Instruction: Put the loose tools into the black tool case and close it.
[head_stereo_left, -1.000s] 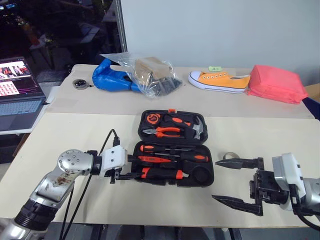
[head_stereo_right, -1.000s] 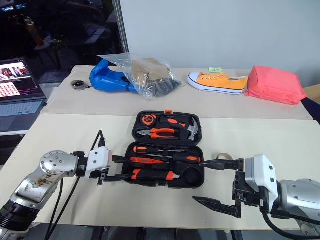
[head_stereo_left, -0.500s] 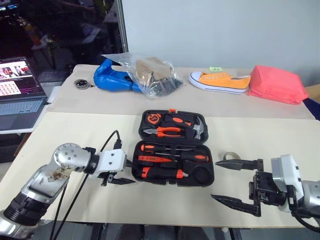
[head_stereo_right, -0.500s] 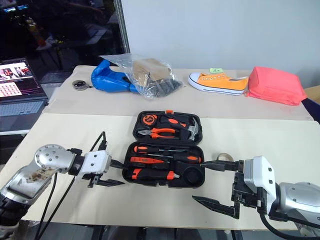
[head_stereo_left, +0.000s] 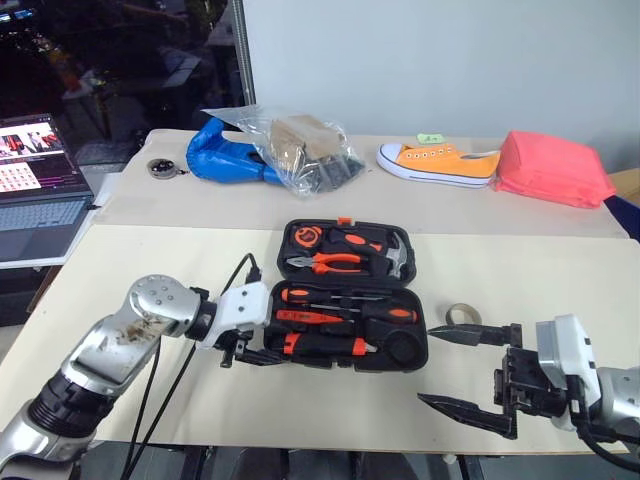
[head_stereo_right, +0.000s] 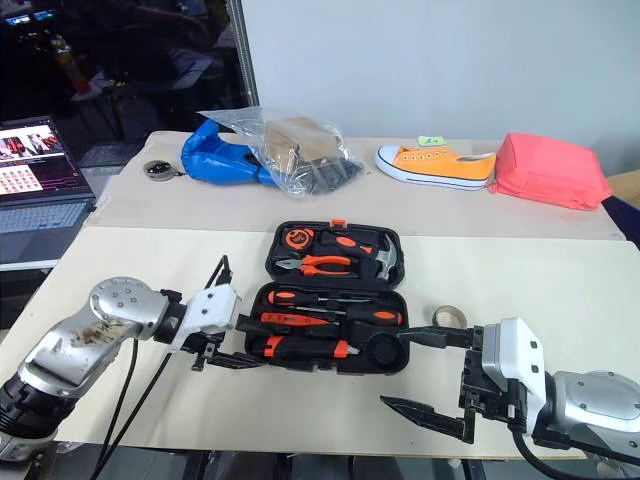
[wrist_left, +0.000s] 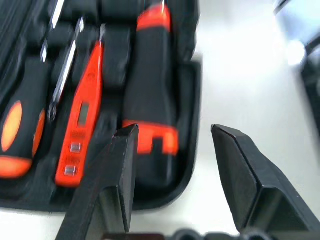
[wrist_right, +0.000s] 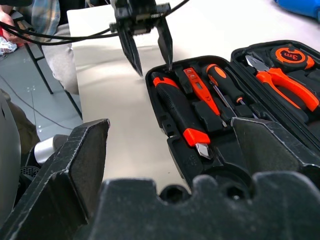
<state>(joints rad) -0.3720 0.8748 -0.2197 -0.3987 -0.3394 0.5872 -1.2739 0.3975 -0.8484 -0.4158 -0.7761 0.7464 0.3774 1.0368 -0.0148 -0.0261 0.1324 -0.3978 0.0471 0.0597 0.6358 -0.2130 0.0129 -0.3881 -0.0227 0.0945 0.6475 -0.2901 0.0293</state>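
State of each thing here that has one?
Black tool case: open, lid flat on table.
Utility knife: seated in front recess.
Screwdrivers: seated in case.
Left gripper: open, empty, at case's left end.
Right gripper: open wide, empty.
Laptop: open, screen lit.

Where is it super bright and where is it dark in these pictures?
Left wrist view: the table beside the black tool case glares almost white. Left eye view: the laptop screen glows against a dark background.
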